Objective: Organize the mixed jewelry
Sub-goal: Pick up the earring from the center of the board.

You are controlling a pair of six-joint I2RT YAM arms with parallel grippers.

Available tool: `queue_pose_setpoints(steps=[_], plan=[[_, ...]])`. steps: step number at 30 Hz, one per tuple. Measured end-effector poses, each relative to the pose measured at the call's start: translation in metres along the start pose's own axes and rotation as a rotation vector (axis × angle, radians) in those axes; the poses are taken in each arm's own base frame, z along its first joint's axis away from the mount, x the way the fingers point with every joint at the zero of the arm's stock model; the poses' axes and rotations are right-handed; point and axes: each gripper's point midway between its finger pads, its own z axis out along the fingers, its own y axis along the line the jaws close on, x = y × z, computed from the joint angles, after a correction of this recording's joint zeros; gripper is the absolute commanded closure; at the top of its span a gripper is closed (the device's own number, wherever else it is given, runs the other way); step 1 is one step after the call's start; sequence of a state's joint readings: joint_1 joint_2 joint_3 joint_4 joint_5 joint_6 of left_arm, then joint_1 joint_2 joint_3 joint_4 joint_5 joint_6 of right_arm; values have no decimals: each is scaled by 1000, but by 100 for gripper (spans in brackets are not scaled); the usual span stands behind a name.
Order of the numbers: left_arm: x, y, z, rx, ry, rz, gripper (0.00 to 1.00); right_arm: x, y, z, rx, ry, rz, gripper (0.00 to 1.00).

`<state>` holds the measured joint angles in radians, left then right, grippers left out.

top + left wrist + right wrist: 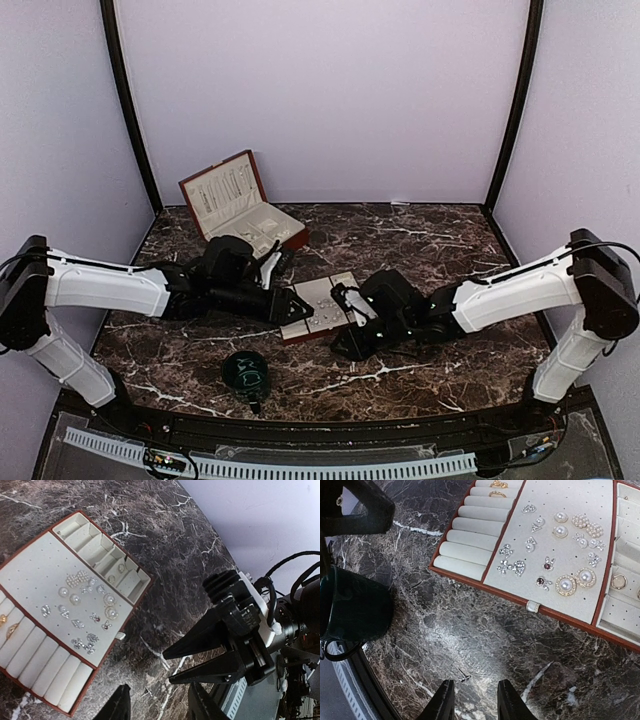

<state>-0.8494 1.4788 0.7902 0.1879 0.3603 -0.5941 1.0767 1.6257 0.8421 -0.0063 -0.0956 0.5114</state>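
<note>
The left arm (105, 285) and right arm (510, 295) stretch low and inward toward the middle. The left gripper (160, 687) and right gripper (475, 682) nearly meet, both with fingers parted.

The top camera looks down from high behind the near edge, taking in the whole table (420, 235). Both wrist cameras hang close over the tray (35, 565), shared by all three; the left also faces the right gripper (167, 669).

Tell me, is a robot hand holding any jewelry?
No. The left gripper and right gripper are both open and empty; a tiny silvery piece lies loose near the right one.
</note>
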Motion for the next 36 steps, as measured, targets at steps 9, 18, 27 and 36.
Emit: queue_pose_setpoints(steps=[9, 18, 27, 36], plan=[[13, -2, 10, 1, 48, 42, 63, 27, 3, 25, 5, 74, -89, 70], [21, 3, 10, -9, 55, 38, 63, 38, 8, 37, 112, 108, -140, 73], [27, 6, 8, -13, 60, 35, 61, 36, 7, 40, 211, 98, -141, 75], [29, 9, 7, -20, 58, 34, 61, 33, 7, 43, 249, 96, -149, 92]])
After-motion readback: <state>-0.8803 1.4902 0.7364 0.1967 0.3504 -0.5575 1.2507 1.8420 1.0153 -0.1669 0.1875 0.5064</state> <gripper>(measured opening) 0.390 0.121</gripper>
